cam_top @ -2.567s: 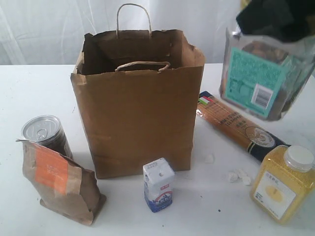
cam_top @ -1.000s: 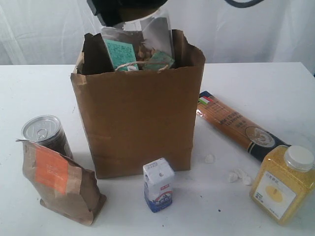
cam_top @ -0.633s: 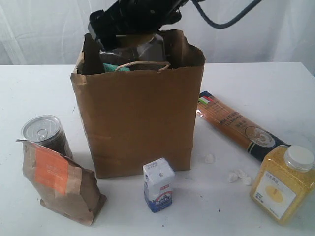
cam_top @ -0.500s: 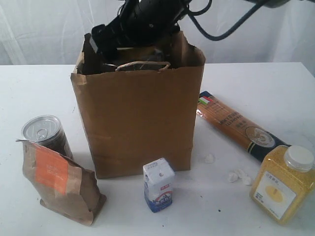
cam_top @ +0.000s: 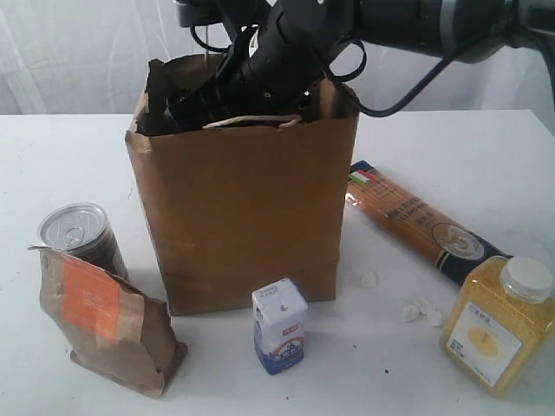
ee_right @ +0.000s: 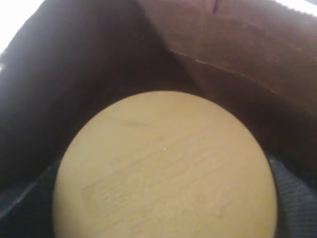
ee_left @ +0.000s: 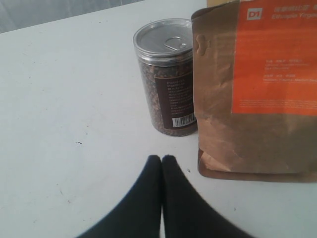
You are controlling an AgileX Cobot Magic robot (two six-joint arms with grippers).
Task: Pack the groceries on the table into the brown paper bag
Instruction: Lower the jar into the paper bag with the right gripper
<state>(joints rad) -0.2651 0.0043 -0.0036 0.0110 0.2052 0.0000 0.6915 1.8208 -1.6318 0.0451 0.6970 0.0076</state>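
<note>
My right arm (cam_top: 286, 61) reaches down into the brown paper bag (cam_top: 243, 208), and its gripper is hidden below the rim in the exterior view. In the right wrist view the round tan lid of the clear jar (ee_right: 163, 163) fills the frame inside the bag, with my right gripper (ee_right: 161, 210) shut on the jar, dark fingers (ee_right: 297, 198) at its sides. My left gripper (ee_left: 162, 158) is shut and empty, low over the table beside the silver-topped can (ee_left: 166, 79) and the kraft pouch (ee_left: 257, 99).
On the table (cam_top: 69, 156) around the bag stand the can (cam_top: 74, 227), the pouch (cam_top: 104, 321), the white-blue carton (cam_top: 279, 325) and the yellow jar (cam_top: 499, 325). The spaghetti packet (cam_top: 416, 221) lies to the right. Small white crumbs (cam_top: 421, 310) lie near it.
My right arm carried the jar from the right to above the bag and lowered it inside. The jar has sunk below the rim. The left gripper shows no change.
</note>
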